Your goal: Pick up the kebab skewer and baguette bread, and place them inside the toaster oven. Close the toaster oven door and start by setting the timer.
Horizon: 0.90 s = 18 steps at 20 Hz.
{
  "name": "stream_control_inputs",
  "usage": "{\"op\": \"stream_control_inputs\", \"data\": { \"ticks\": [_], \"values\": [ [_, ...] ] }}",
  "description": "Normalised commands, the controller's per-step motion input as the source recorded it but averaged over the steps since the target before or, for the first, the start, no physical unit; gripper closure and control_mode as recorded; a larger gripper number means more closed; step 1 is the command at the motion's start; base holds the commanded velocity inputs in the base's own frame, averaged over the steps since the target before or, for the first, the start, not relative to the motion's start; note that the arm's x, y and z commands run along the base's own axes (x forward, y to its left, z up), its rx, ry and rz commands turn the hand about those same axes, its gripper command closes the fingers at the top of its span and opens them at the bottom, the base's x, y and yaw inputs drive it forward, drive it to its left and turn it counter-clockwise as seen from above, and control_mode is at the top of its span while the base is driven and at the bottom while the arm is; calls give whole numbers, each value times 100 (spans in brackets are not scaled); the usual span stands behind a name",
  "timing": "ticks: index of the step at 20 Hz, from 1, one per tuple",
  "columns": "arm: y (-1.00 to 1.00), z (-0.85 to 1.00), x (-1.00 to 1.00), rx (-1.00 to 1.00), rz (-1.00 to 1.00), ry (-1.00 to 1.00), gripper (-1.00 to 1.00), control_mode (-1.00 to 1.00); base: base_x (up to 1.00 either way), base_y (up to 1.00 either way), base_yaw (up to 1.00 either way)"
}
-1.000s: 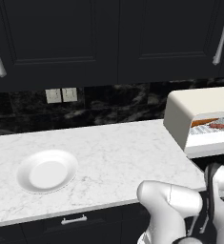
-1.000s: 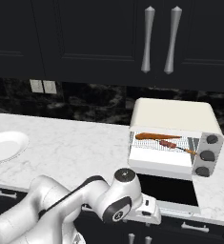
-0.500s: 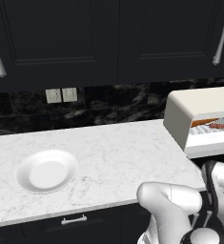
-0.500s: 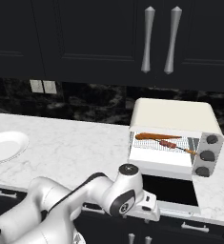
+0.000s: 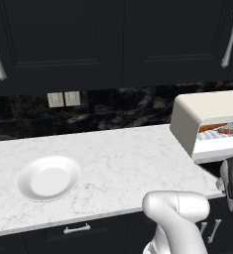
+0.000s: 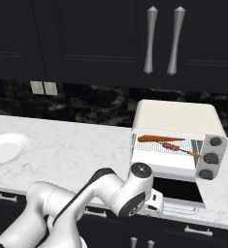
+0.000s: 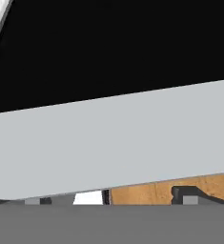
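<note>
The kebab skewer (image 6: 176, 146) and baguette bread (image 6: 159, 138) lie on the rack inside the toaster oven (image 6: 176, 140) on the desk (image 6: 72, 150). The toaster oven door (image 6: 179, 190) hangs open, tilted partly up, at the desk's front edge. The arm reaches low beneath it; whether the jaws are spread or pressed together I cannot tell. Lifting off-centre could let the door slip and drop back.

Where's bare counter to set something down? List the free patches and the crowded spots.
Free: the marble counter between the white plate and the toaster oven, back to the dark backsplash. Crowded: the counter's right end, where the oven's open door is tilted partly up with the arm beside it; its rack holds the baguette bread and kebab skewer.
</note>
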Motion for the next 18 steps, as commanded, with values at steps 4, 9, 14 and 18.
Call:
{"op": "stream_control_inputs", "data": {
  "ticks": [4, 9, 14, 18],
  "values": [
    [52, 42, 99, 0, -5, -49, -100, -100, 0, 0, 0],
    [64, 40, 100, 0, -6, -51, -100, -100, 0, 0, 0],
    [71, 25, 100, 0, -6, -48, -100, -100, 0, 0, 0],
    [56, 24, 100, 0, -5, -35, -100, -100, 0, 0, 0]
  ]
}}
